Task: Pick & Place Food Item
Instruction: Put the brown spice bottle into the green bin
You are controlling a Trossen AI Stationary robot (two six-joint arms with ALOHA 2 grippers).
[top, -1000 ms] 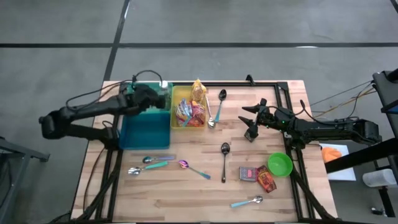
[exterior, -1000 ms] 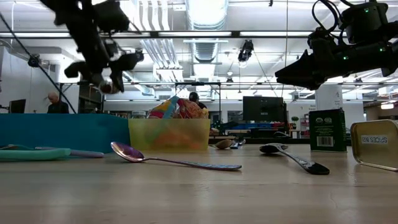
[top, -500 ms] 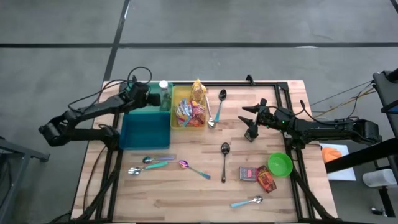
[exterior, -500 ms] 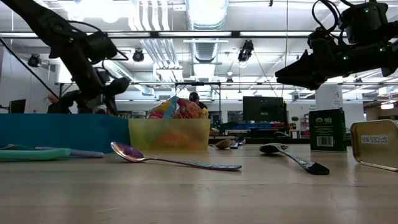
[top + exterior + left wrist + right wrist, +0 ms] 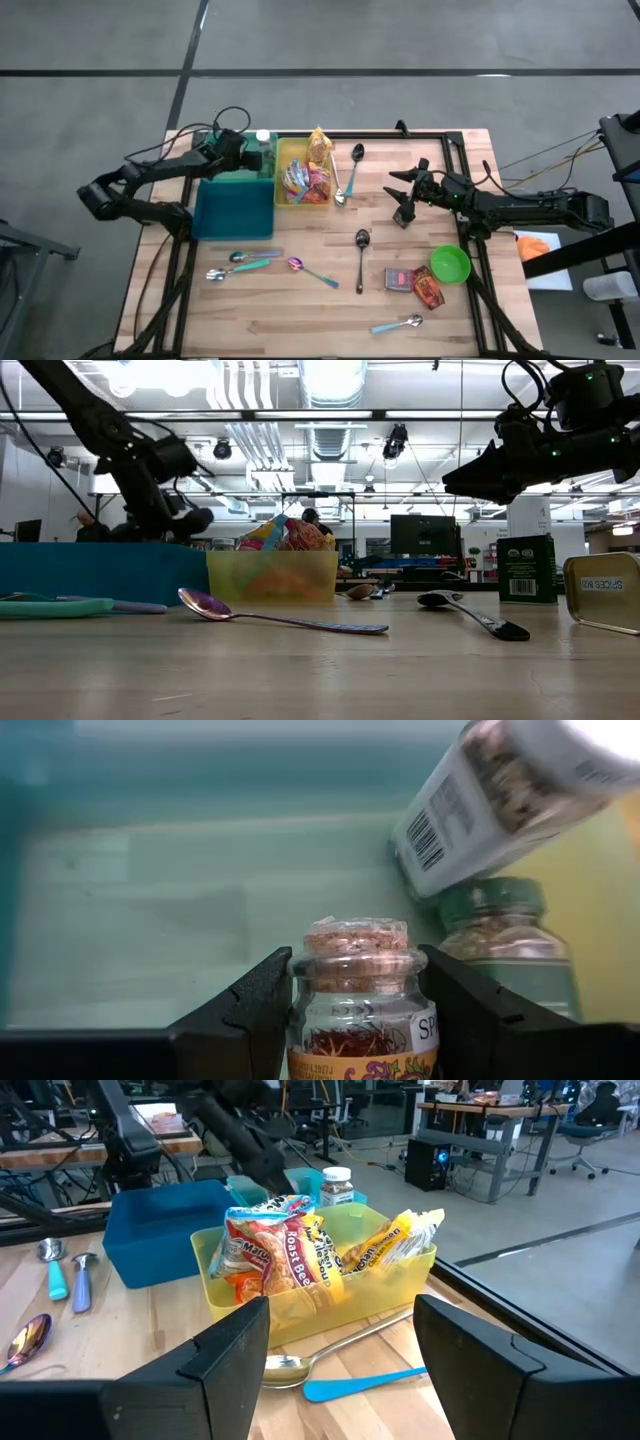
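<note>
Two arms are in view. Your left arm reaches from the table's left edge toward the far end of the teal bin [image 5: 235,203], elbow bent outward, wrist angled down. The left gripper [image 5: 355,982] is clamped on a spice jar [image 5: 358,995]: small, clear glass, cork-topped, with red threads inside and a printed label. Its dark fingers [image 5: 255,1005] press both sides of the jar's neck. The jar hangs over the bin's pale floor. Two more jars sit at the bin's right side: a tilted bottle [image 5: 500,800] bearing a barcode, and a green-lidded jar [image 5: 505,940] standing upright below it.

Your right arm extends from the table's right edge, forearm roughly level, above bare wood. The right gripper [image 5: 404,195] is parted and empty. Beyond it stands the yellow bin [image 5: 330,1295], translucent plastic, filled with glossy snack packets [image 5: 285,1245]. A metal spoon [image 5: 340,1365] with a blue handle lies just beside that bin on the planked wood table [image 5: 300,310].
</note>
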